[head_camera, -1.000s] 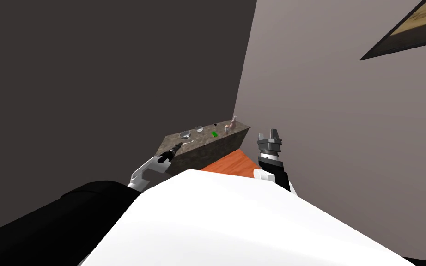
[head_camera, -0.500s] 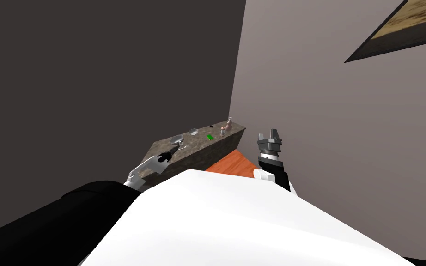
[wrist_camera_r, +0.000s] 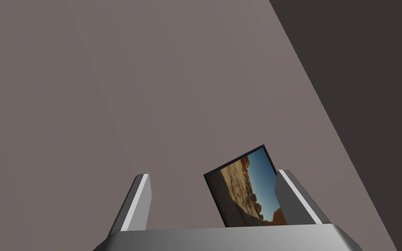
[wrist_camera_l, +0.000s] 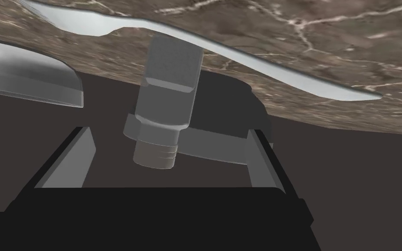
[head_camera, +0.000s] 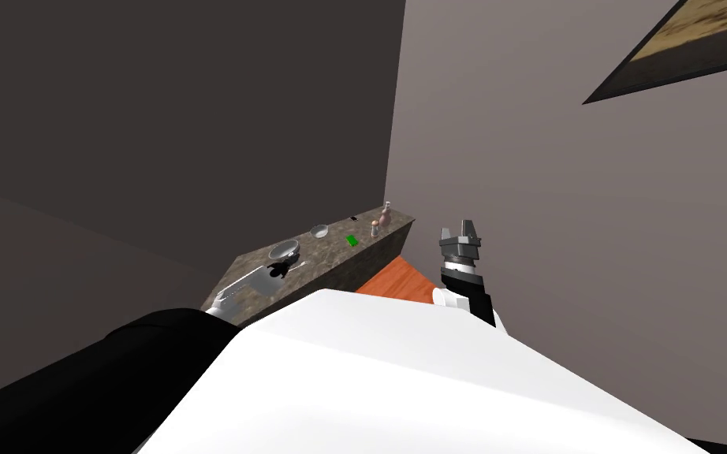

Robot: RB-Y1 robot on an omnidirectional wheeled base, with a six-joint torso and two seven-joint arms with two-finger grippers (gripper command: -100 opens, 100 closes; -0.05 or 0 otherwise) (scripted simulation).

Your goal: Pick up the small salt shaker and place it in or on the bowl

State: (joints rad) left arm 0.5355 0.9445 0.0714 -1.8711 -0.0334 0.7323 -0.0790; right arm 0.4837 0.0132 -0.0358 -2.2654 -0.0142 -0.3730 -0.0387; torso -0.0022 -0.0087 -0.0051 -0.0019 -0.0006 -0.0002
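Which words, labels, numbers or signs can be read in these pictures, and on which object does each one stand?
None can be read.
The grey faceted shaker is plain.
The small green object on the brown marbled counter is too small to tell.
The dark-framed picture shows a desert landscape, no writing.

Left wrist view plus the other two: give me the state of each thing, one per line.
left pincer: open, straddling the grey shaker.
grey shaker: not gripped, touched by neither finger.
right pincer: open, holding nothing.
bowl: on the marbled counter, beside the shaker.
silver utensil: lying flat on the counter.
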